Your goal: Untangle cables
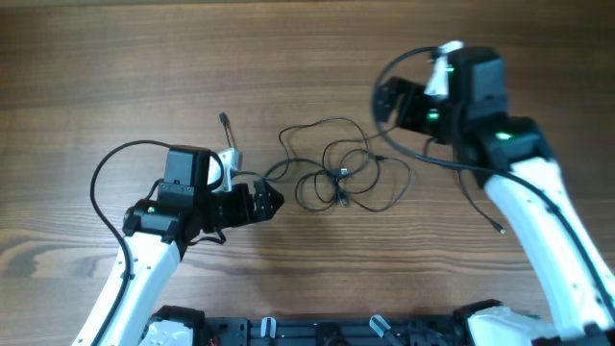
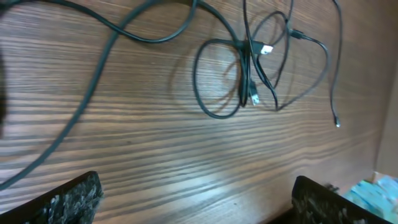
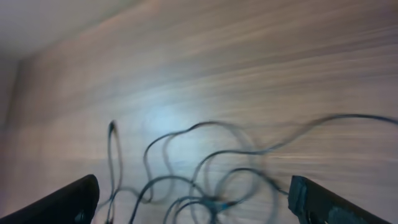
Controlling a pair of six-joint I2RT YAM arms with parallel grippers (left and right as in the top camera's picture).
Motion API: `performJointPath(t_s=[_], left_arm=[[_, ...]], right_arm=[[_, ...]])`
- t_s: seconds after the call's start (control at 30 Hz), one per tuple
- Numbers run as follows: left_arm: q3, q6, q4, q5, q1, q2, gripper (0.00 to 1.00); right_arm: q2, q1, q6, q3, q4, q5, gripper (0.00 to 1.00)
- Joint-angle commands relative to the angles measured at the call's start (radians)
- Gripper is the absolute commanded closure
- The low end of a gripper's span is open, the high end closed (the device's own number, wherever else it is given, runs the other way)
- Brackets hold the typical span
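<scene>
Black cables (image 1: 341,178) lie in loose, overlapping loops near the middle of the wooden table (image 1: 115,77), between the two arms. The left gripper (image 1: 267,204) sits low, just beside the loops' left edge, its fingers (image 2: 68,199) spread wide with nothing between them. The right gripper (image 1: 386,101) hangs off the loops' far right corner, likewise wide apart and holding nothing. Its own view is blurred.
</scene>
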Motion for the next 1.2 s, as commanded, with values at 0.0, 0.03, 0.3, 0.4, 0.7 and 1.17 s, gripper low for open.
performJointPath(t_s=[0.0, 0.03, 0.3, 0.4, 0.7, 1.17], left_arm=[[-0.008, 0.002, -0.032, -0.073, 0.0, -0.001, 0.0], [-0.008, -0.009, -0.039, -0.122, 0.016, -0.012, 0.0], [-0.008, -0.103, -0.06, -0.203, 0.241, -0.155, 0.0], [-0.008, -0.103, -0.085, -0.203, 0.294, -0.178, 0.0], [-0.008, -0.103, -0.143, -0.203, 0.31, -0.148, 0.0], [-0.008, -0.103, -0.16, -0.203, 0.31, -0.115, 0.0]], right_arm=[[0.149, 0.108, -0.089, -0.035, 0.113, -0.09, 0.0], [0.221, 0.15, -0.103, -0.035, 0.179, -0.121, 0.0], [0.51, 0.283, -0.093, -0.035, 0.495, -0.167, 0.07], [0.598, 0.311, 0.009, -0.035, 0.555, -0.026, 0.12], [0.707, 0.351, 0.022, -0.034, 0.715, -0.099, 0.69], [0.313, 0.293, -0.275, 0.151, 0.452, 0.019, 0.95]])
